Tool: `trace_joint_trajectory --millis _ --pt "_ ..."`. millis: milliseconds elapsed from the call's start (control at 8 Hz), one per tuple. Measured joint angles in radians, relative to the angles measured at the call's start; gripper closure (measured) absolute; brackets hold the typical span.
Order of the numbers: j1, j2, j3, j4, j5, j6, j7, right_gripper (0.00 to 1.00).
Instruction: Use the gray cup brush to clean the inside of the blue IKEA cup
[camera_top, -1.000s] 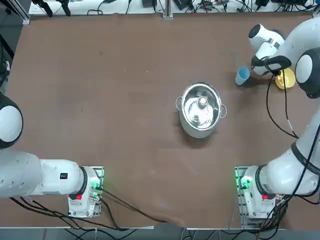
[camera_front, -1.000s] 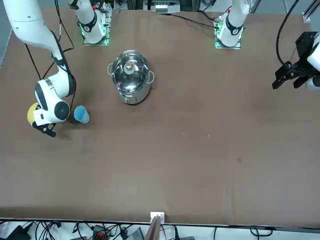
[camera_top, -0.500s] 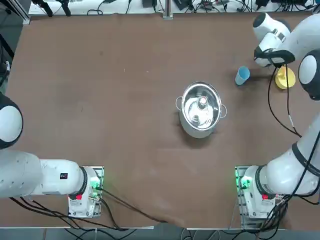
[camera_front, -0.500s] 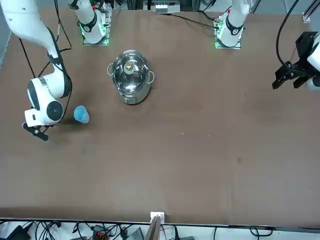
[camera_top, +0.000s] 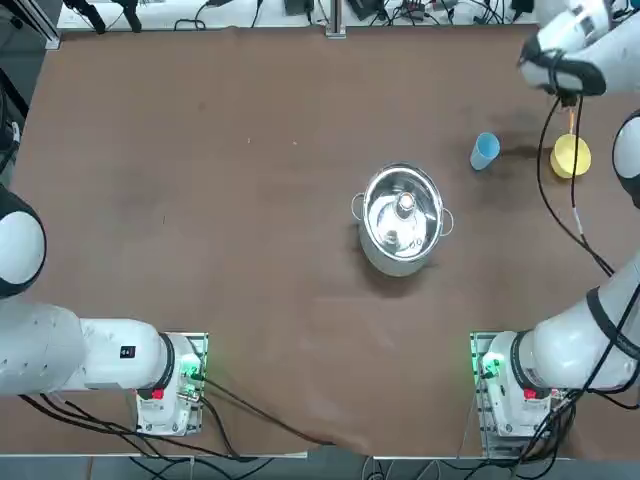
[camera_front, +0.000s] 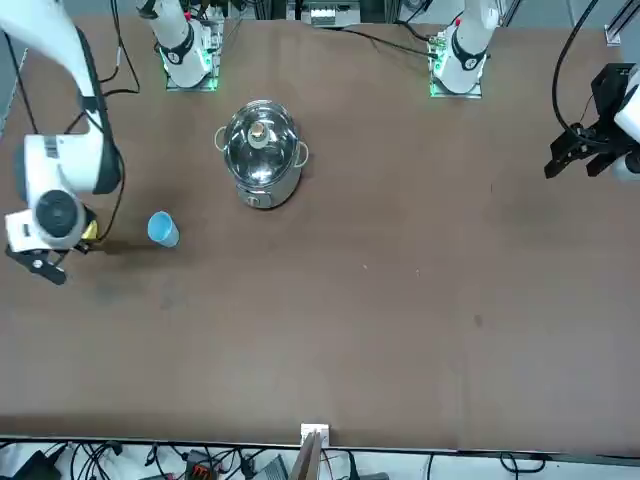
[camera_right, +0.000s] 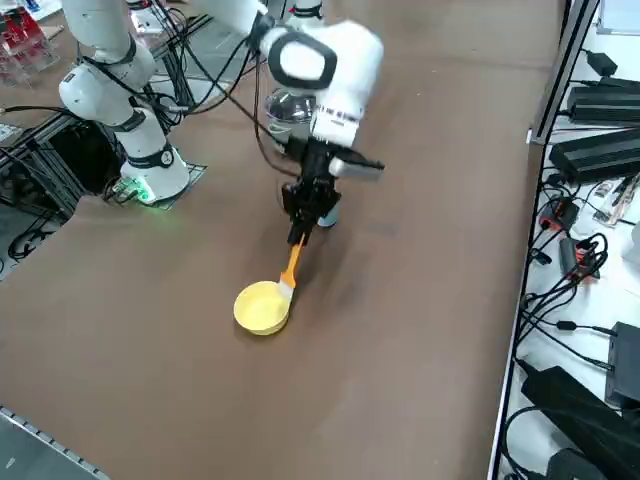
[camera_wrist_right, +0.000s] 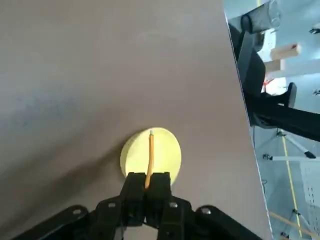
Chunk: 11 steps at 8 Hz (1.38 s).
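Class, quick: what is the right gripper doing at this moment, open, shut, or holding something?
Right gripper: shut on the gray cup brush, lifted above the yellow bowl.

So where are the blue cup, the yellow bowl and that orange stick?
blue cup (camera_top: 484, 151): top view, its side wall.
yellow bowl (camera_right: 258, 310): right side view, its inside.
orange stick (camera_wrist_right: 150, 159): right wrist view, mid-shaft, between the shut fingers.

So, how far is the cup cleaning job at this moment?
Done: the right hand has shut on the gray cup brush and holds it in the air above the yellow bowl. In hand: carrying the brush. Left: bringing it to the blue IKEA cup, which stands apart on the table, and scrubbing its inside.
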Motion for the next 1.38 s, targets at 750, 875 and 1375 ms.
trace_joint_trajectory --millis 750,875,1375 --pt "0.021 -0.108 0.099 0.15 0.448 -0.243 -0.123 0.96" --pt "0.021 -0.136 0.109 0.145 0.493 -0.256 -0.129 0.96" --pt "0.021 -0.218 0.135 -0.065 0.528 -0.057 -0.131 0.96"
